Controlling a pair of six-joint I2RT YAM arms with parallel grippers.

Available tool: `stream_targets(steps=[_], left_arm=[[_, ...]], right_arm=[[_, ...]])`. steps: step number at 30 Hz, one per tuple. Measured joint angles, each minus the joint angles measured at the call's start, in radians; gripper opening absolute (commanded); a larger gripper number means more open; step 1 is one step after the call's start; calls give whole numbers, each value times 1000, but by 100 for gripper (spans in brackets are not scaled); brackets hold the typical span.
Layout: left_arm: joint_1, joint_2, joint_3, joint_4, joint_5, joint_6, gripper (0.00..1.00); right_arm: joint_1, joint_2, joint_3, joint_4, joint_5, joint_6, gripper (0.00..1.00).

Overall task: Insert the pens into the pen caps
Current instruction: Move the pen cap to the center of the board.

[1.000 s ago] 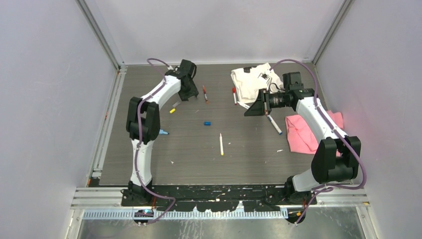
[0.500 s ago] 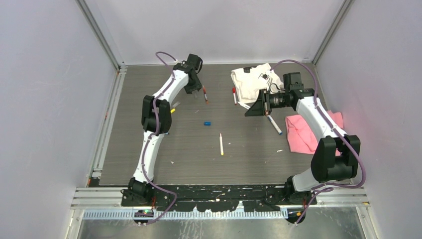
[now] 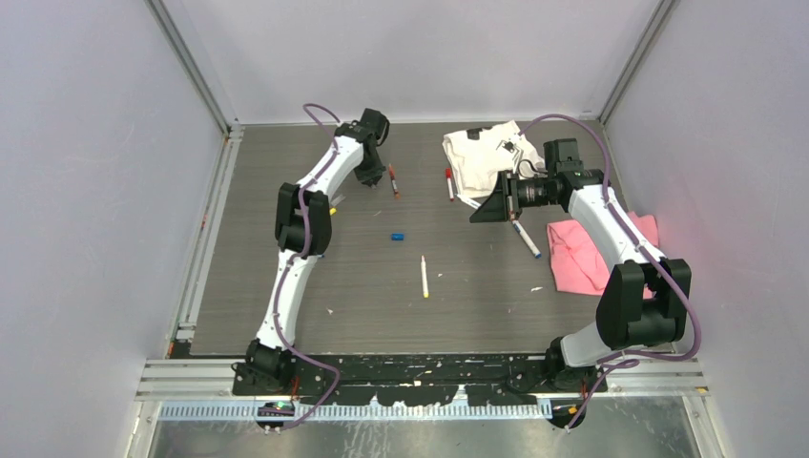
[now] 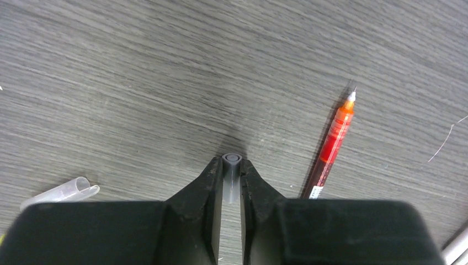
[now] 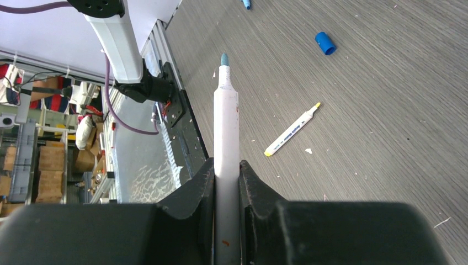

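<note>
The left pincer (image 4: 232,168) is closed on a grey cap (image 4: 232,159), which stands out a little beyond the fingertips with its round mouth showing, at or just above the table (image 4: 138,83). This is near the far edge, left of the middle. A red pen (image 4: 334,144) lies just to its right, apart from it. A clear cap (image 4: 60,191) lies on its side to its left.

The right pincer (image 5: 226,165) is clamped on a white pen (image 5: 226,110) with a light blue tip. The pen runs out along the fingers, raised off the table and aimed left and slightly toward the far edge.

The table is dark grey with a wood grain, and pale walls close it in at the far edge and both sides. A blue cap (image 5: 325,43) sits near the middle, with a yellow pen (image 5: 292,130) nearer the near edge. A red-tipped pen (image 3: 449,183) lies by the far edge, just beside a white cloth (image 3: 482,157). A pink cloth (image 3: 582,253) lies at the right edge.

From above, a blue-tipped pen (image 3: 526,239) shows just under the right wrist; I cannot tell whether it is the held one. A light blue piece (image 5: 246,4) is cut off at the top of the right wrist view.
</note>
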Motion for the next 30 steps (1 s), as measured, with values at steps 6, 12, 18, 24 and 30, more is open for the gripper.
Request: stream_targets(steps=[6,12,18,24,30], left_arm=[[0,-4,-5,-12,5,45,2],[-16,-159,-270,-8,-9,144,1],[-61,-435,-719,22,-11,181,2],[-83,-655,-1061,119,15,169,6],[-80,-715,-1154,194,21,160,15]], right_arm=[[0,0,0,0,0,0,1],[0,0,0,-2,0,-1,1],[0,0,0,-3,-5,-6,1],[0,0,0,-3,-8,-7,1],[0,0,0,-3,-8,-7,1]])
